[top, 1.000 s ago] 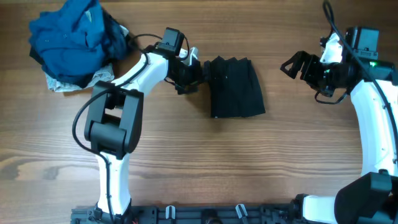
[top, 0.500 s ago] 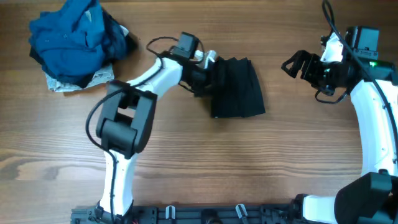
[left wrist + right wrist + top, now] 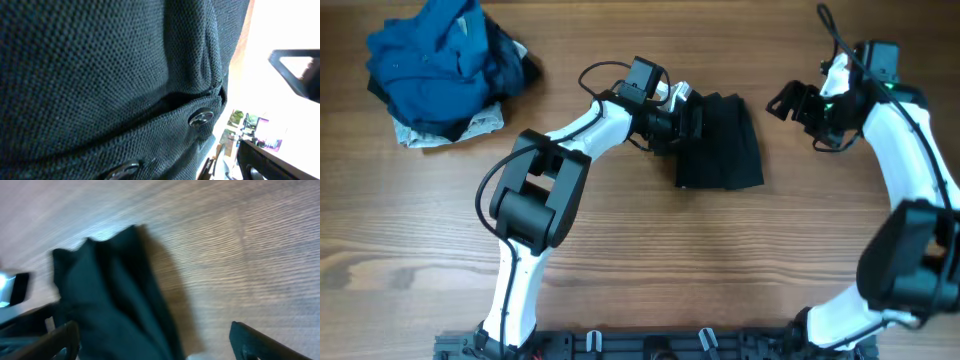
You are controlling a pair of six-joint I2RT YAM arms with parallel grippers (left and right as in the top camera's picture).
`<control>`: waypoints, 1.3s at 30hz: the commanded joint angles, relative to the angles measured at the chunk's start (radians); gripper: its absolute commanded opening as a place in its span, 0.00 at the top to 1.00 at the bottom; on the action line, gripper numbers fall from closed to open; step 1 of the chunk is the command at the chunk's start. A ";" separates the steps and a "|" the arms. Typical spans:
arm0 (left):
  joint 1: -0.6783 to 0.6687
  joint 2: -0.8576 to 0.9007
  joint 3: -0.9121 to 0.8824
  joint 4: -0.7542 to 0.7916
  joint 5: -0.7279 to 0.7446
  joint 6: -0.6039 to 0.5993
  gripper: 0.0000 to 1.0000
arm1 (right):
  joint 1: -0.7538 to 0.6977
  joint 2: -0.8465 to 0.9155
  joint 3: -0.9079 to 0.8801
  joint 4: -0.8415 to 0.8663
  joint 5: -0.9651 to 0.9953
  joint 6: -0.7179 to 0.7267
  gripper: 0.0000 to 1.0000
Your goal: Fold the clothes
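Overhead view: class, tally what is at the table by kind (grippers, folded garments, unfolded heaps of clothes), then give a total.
Grippers: 2, the left gripper and the right gripper
Folded garments: 1, the black shirt
Unfolded heaps: 1, the blue heap
Total: 4

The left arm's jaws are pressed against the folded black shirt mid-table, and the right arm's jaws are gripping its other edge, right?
Not quite. The overhead view shows the right gripper apart from the folded black fabric shirt, bare brown wooden table between them, jaws open and holding nothing. The left gripper is against the shirt's edge, as you said.
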 commanded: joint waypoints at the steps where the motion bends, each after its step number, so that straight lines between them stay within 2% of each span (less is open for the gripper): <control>1: -0.014 0.062 -0.016 -0.008 -0.069 -0.003 0.00 | 0.001 0.110 -0.007 0.013 0.118 0.072 0.64; 3: -0.014 0.062 -0.016 -0.008 -0.072 -0.003 0.00 | 0.002 0.153 -0.007 0.014 0.124 0.074 0.94; 4: -0.014 0.062 -0.016 -0.007 -0.075 -0.003 0.00 | 0.002 0.165 -0.007 0.014 0.125 0.074 0.96; 21: -0.034 0.062 -0.016 -0.002 -0.075 -0.002 0.00 | 0.046 0.244 -0.008 0.091 0.067 0.117 0.96; 39: -0.053 0.062 -0.016 0.020 -0.105 -0.003 0.00 | 0.170 0.314 -0.008 0.118 0.022 0.144 0.96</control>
